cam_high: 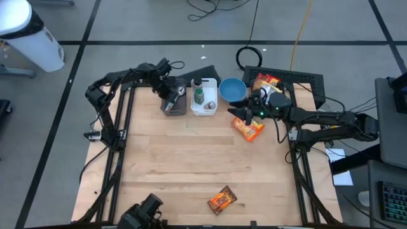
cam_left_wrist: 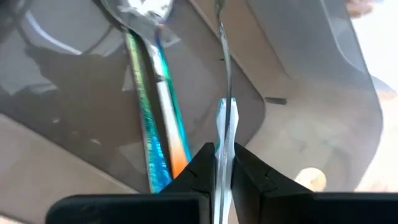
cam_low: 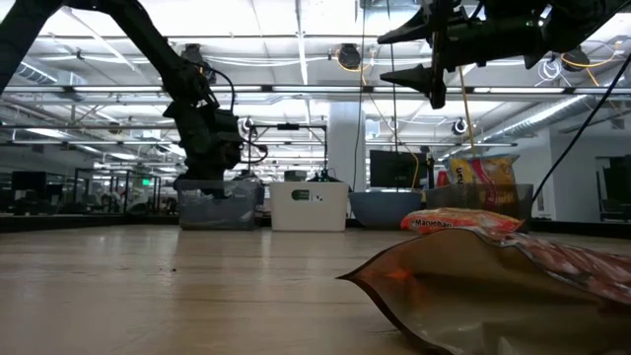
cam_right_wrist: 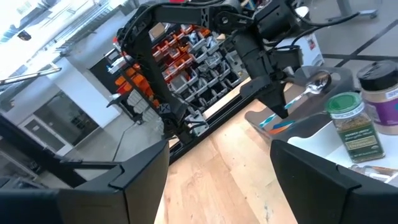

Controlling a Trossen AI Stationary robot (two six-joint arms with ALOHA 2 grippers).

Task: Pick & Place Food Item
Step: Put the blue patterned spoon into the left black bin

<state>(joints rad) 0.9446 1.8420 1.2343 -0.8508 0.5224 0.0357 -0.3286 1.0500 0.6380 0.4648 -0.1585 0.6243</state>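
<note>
My left gripper (cam_high: 170,97) reaches down into a grey bin (cam_high: 178,109) at the table's far left and is shut on a thin metal utensil (cam_left_wrist: 222,74). A spoon with a shimmering handle (cam_left_wrist: 148,106) lies in the same bin. My right gripper (cam_high: 236,114) hangs open and level above an orange food packet (cam_high: 248,129) that lies flat on the table. A second orange packet (cam_high: 222,200) lies near the front edge. In the right wrist view the open fingers (cam_right_wrist: 143,180) frame the left arm and the bin. My left gripper pinches the utensil's light-blue handle (cam_left_wrist: 225,118) between its two fingers, the flat stem seen edge-on. The fingers slant down from above into the bin and lie along the utensil. The stem runs on past the fingertips toward the bin's far wall; whether its end rests there I cannot tell.
A white bin (cam_high: 205,109) holding two spice jars (cam_right_wrist: 351,127) stands right of the grey bin, then a blue bowl (cam_high: 232,90). Snack bags (cam_high: 267,83) stand at the far right. The wooden table (cam_high: 191,165) is bare across its middle.
</note>
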